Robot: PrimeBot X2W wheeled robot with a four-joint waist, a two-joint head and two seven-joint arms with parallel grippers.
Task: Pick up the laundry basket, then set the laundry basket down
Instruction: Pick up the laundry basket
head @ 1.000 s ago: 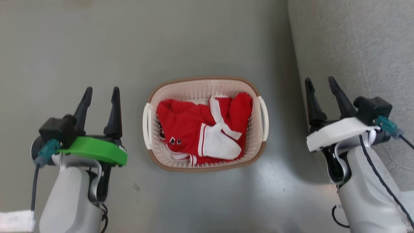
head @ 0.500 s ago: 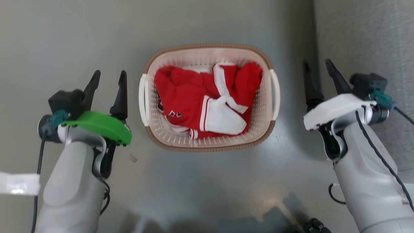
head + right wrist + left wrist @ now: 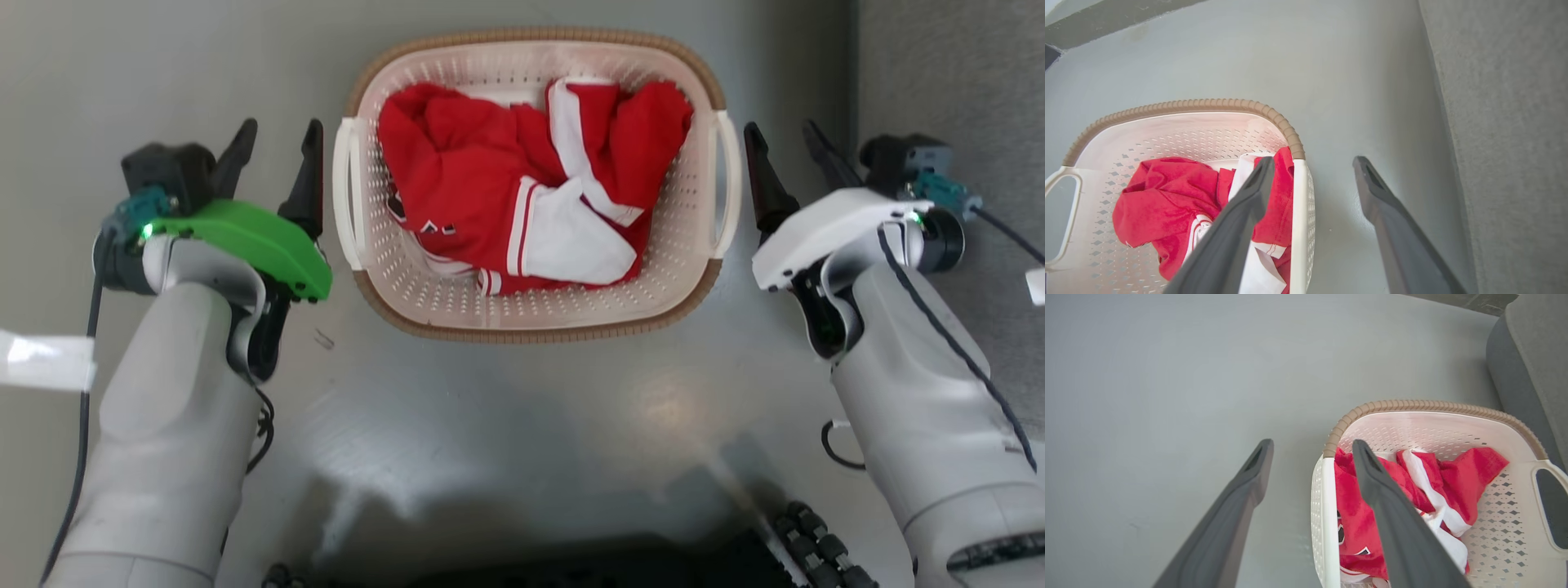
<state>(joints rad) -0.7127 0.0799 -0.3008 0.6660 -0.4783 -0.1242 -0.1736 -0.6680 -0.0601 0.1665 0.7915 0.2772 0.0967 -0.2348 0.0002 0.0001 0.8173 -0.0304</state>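
The laundry basket [image 3: 539,333], cream-white with a brown rim band, stands on the grey floor with a red and white garment [image 3: 457,163] piled inside. My left gripper [image 3: 279,131] is open just outside the basket's left handle [image 3: 343,196]. My right gripper [image 3: 781,131] is open just outside the right handle [image 3: 729,188]. In the left wrist view the left gripper [image 3: 1312,445] frames the basket's white side edge [image 3: 1325,522] between its fingers. The right wrist view shows the right gripper [image 3: 1313,161] likewise over the basket's side edge [image 3: 1300,228]. Neither gripper touches the basket.
A grey upholstered seat [image 3: 947,65] stands close on the right, just beyond my right gripper. A strip of white tape [image 3: 45,359] lies by my left arm and a small scrap [image 3: 324,339] on the floor. My dark base [image 3: 571,563] shows at the bottom edge.
The head camera has dropped closer, so the basket looks larger and higher in the view. Both open grippers have closed in on the basket's side handles.
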